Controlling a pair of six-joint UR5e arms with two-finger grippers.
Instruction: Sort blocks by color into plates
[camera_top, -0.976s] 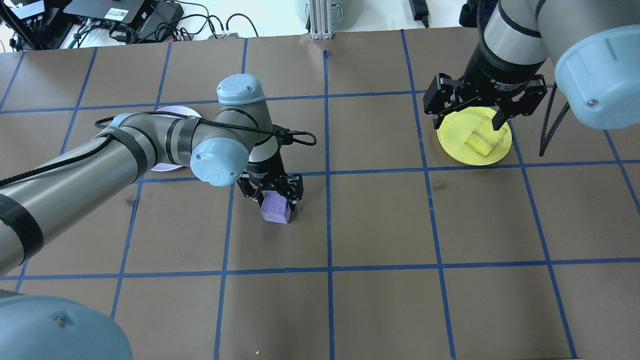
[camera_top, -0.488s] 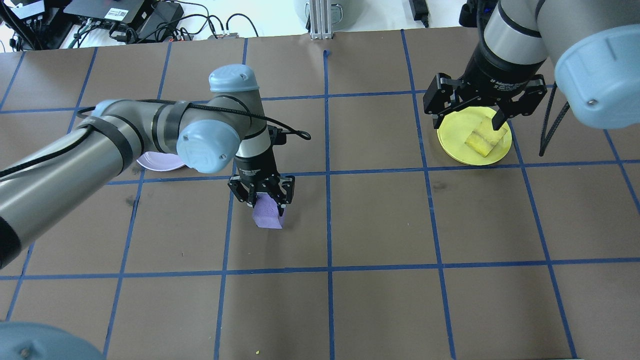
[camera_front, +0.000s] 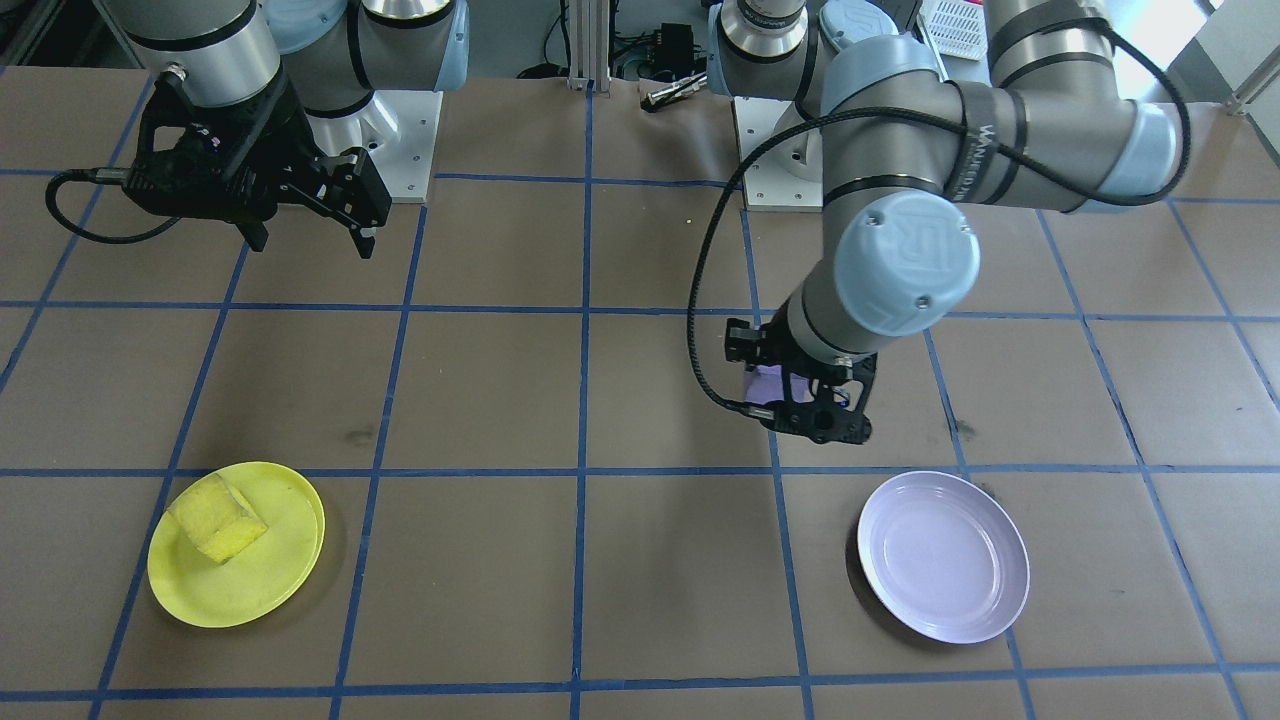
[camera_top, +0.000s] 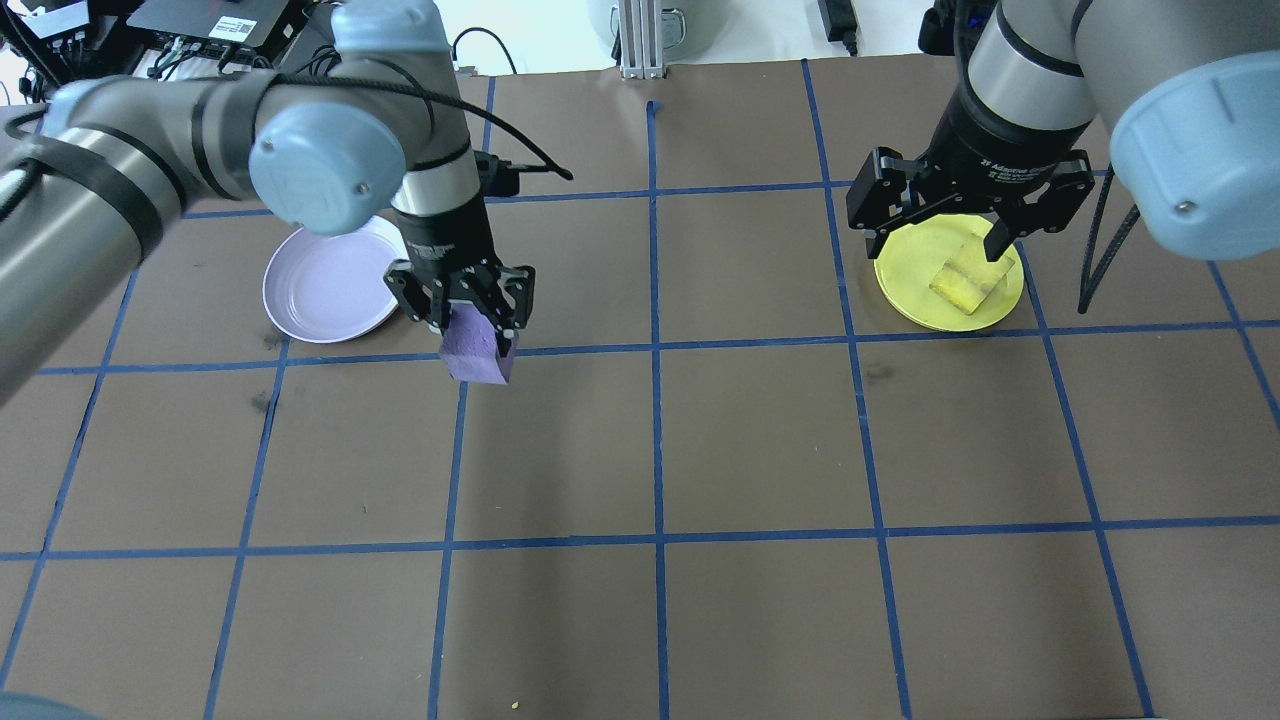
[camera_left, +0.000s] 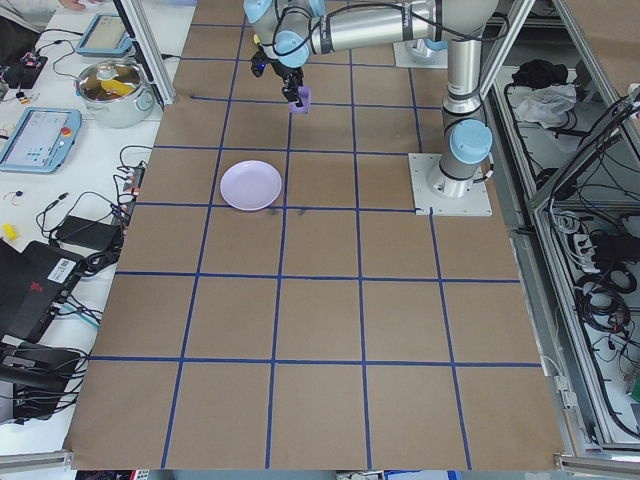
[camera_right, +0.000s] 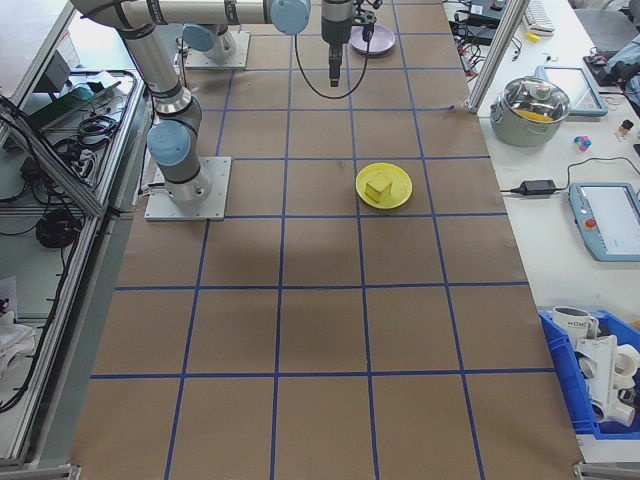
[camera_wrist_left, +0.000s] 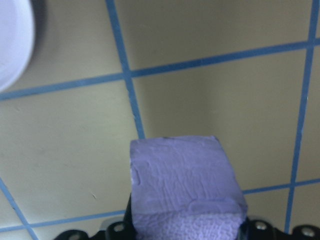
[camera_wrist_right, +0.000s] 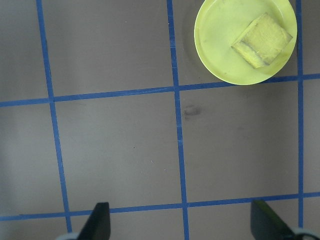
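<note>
Left gripper (camera_top: 478, 322) clamped on the purple block (camera_top: 479, 350), carrying it above the table (camera_top: 760, 440), just beside the lavender plate (camera_top: 325, 280) but not over it. Right gripper (camera_top: 942, 235) spread wide, gripping nothing, raised above bare table to the side of the yellow plate (camera_top: 915, 285). Yellow block (camera_top: 968, 280) sits in the yellow plate, off-centre toward the rim. Lavender plate holds nothing yet

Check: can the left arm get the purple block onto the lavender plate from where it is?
Probably yes. The left gripper holds the purple block above the table, just beside the lavender plate. The plate is empty and nothing stands between them.
</note>
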